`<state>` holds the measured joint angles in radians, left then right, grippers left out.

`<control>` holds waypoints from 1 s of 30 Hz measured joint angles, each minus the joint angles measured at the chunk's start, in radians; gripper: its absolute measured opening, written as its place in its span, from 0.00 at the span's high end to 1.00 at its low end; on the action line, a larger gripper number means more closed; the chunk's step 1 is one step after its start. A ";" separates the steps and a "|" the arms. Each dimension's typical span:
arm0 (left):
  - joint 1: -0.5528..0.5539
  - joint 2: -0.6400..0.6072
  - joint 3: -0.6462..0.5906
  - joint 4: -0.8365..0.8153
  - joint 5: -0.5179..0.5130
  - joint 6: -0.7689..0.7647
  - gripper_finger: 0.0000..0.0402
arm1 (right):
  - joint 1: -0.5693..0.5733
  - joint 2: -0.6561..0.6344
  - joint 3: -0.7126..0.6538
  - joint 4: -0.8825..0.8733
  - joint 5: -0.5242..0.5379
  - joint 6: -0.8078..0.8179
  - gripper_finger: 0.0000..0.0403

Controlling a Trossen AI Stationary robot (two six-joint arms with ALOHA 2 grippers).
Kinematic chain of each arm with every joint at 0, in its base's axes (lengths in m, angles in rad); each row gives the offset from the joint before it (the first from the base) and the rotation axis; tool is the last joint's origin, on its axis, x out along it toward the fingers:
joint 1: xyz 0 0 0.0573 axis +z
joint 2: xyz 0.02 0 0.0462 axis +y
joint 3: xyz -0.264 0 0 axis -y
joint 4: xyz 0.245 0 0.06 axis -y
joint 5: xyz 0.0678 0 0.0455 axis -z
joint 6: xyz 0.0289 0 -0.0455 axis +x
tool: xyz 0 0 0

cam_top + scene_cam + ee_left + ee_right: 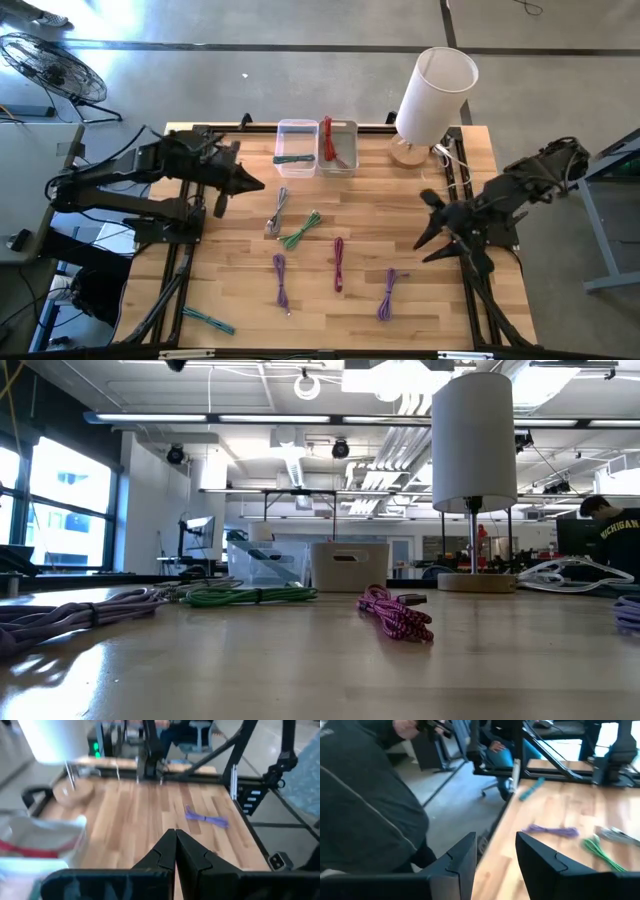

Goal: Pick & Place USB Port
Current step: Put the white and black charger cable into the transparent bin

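USB cables (338, 262) are spread mid-table, ungrasped; left gripper (256, 184) is seen closed at nine o'clock, right gripper (428, 221) parted at three. A reach is judged next.

Overhead view looks down, low view level across the table (420, 300), wrist views along it.
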<state>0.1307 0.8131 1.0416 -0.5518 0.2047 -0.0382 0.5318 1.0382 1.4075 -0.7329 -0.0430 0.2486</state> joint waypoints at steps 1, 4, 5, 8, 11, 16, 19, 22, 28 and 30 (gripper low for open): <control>0.000 0.009 0.000 -0.005 0.006 -0.016 0.99 | 0.006 -0.010 0.000 -0.019 0.017 -0.002 0.68; 0.000 0.031 0.000 -0.014 0.049 -0.122 0.99 | 0.018 -0.038 0.000 -0.081 0.047 -0.006 0.68; 0.000 0.037 0.000 -0.027 0.060 -0.170 0.99 | 0.021 -0.046 0.000 -0.103 0.054 -0.006 0.68; 0.000 0.054 0.000 -0.073 0.063 -0.245 0.99 | 0.021 -0.065 0.000 -0.168 0.060 -0.007 0.68; 0.000 0.063 0.000 -0.094 0.065 -0.262 0.96 | 0.020 -0.080 0.000 -0.216 0.060 -0.021 0.68; 0.000 0.069 0.000 -0.155 -0.008 -0.240 0.81 | 0.020 -0.092 -0.003 -0.250 0.059 -0.050 0.68; 0.000 0.069 0.000 -0.182 -0.053 -0.282 0.68 | 0.020 -0.092 -0.004 -0.277 0.039 -0.056 0.68; 0.000 0.070 0.000 -0.217 -0.051 -0.317 0.55 | 0.021 -0.091 -0.004 -0.306 0.028 -0.060 0.68; -0.001 0.139 0.000 -0.275 -0.046 -0.498 0.40 | 0.021 -0.091 -0.004 -0.380 0.028 -0.047 0.68; -0.010 0.181 0.000 -0.280 -0.035 -0.535 0.39 | 0.021 -0.091 -0.004 -0.406 0.035 -0.043 0.68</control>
<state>0.1212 0.9945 1.0416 -0.8314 0.1698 -0.5736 0.5529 0.9470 1.4033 -1.1390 -0.0079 0.2054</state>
